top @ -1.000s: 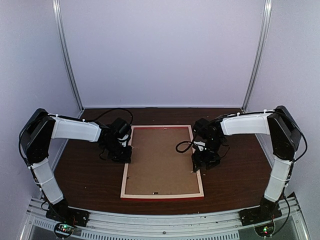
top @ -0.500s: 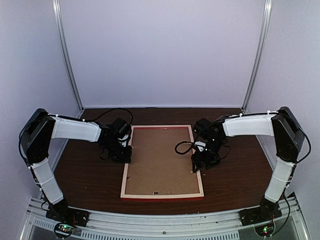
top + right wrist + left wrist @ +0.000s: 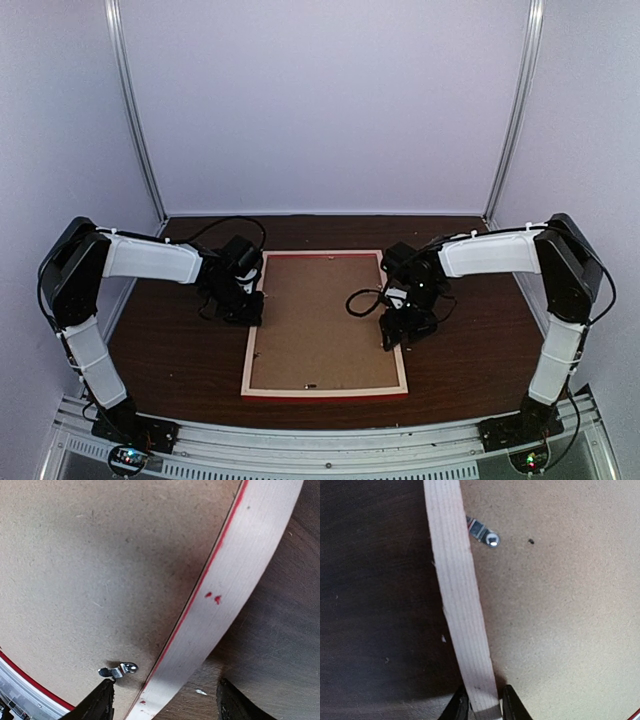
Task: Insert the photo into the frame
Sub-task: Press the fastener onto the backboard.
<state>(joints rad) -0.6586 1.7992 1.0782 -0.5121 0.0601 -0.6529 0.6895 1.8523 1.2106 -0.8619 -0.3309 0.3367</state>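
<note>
The frame (image 3: 325,392) lies face down on the table, its pale wood back up and a thin red edge showing. The plain brown backing board (image 3: 322,320) fills it. The photo is hidden. My left gripper (image 3: 250,312) is shut on the frame's left rail (image 3: 460,590), one finger (image 3: 457,710) on each side. My right gripper (image 3: 392,335) is open and straddles the right rail (image 3: 235,575). Its inner finger (image 3: 97,705) is over the backing board, just short of a small metal turn clip (image 3: 120,670). Its outer finger (image 3: 232,702) is over the table.
Another metal turn clip (image 3: 485,534) sits on the backing board (image 3: 560,605) beside the left rail. Dark wood table (image 3: 170,350) surrounds the frame. White walls and metal posts enclose the back and sides. A black cable (image 3: 360,297) loops by the right wrist.
My right gripper has slid a little nearer along the right rail and slightly inward. The left gripper and the frame have not moved.
</note>
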